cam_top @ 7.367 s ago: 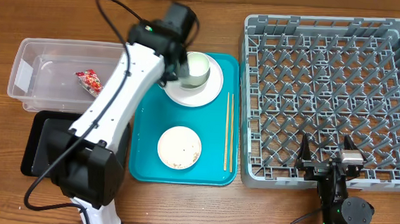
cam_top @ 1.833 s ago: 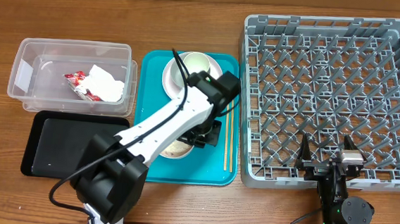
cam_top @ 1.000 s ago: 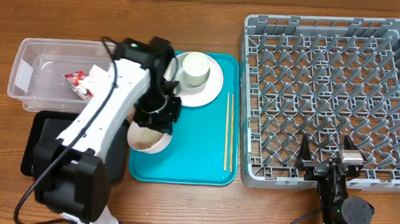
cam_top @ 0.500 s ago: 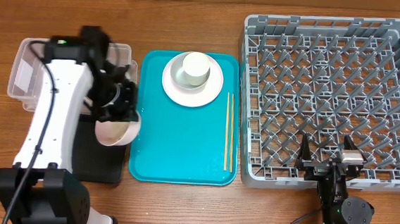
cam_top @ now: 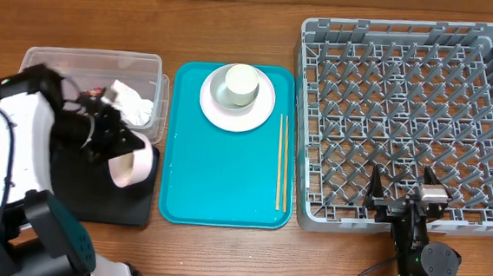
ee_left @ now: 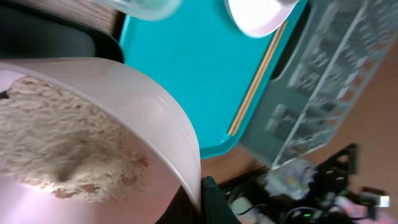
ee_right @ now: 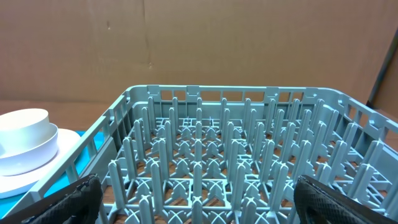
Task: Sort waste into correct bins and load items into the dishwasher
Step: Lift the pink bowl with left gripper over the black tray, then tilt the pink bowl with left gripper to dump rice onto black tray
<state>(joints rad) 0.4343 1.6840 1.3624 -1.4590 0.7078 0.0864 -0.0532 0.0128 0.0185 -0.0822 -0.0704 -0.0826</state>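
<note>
My left gripper is shut on the rim of a small white bowl and holds it tilted on its side over the black tray. In the left wrist view the bowl fills the lower left of the frame, with white rice-like grains clinging inside and the gripper pinching its rim. The clear tub holds the red wrapper and the white tissue. The pale cup stands on the plate. Chopsticks lie on the teal tray. My right gripper is open and empty at the grey dish rack's front edge.
The teal tray lies between the bins and the rack. The right wrist view shows the rack's upright pegs between my open fingers, with the cup and plate at far left.
My left arm has carried the bowl off the teal tray and leftward to above the black tray, tipping it on its side. The right arm has not moved.
</note>
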